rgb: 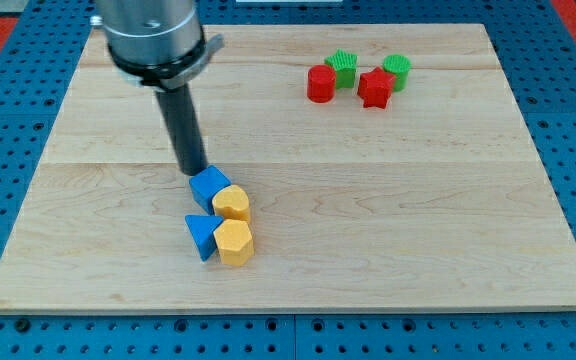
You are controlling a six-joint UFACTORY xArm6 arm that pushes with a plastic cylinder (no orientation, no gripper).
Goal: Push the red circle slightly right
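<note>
The red circle (pixel 320 84) stands at the view's upper right, touching a green star (pixel 342 67) behind it. A red star (pixel 375 88) and a green circle (pixel 397 69) sit just to its right. My tip (pixel 194 172) is far off left of the view's centre, against the top left of a blue cube (pixel 208 186). A yellow block (pixel 232 203), a blue triangle (pixel 202 236) and a yellow hexagon (pixel 234 242) cluster below the cube.
The wooden board (pixel 418 220) lies on a blue pegboard table (pixel 8 90). The rod's round grey mount (pixel 153 35) hangs over the board's upper left.
</note>
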